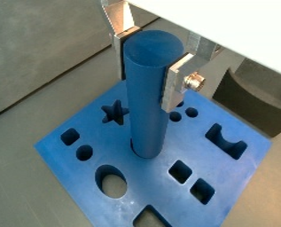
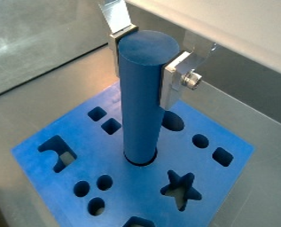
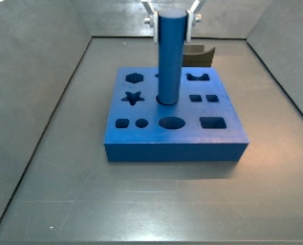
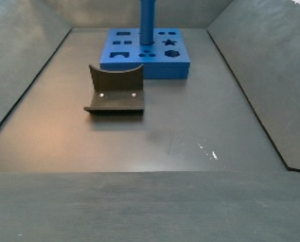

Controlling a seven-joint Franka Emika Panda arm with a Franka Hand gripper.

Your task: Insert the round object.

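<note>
End effector (image 1: pixel 149 53) grasps the round peg (image 1: pixel 147 97) upright, upper centre, its foot in the blue block's (image 1: pixel 72 164) hole; any tilt could jam it.

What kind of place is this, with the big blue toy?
Probably a robot test bench, not a playroom. A gripper holds the round blue peg upright in a blue block with shaped holes, on a bare grey walled floor beside a dark fixture.
</note>
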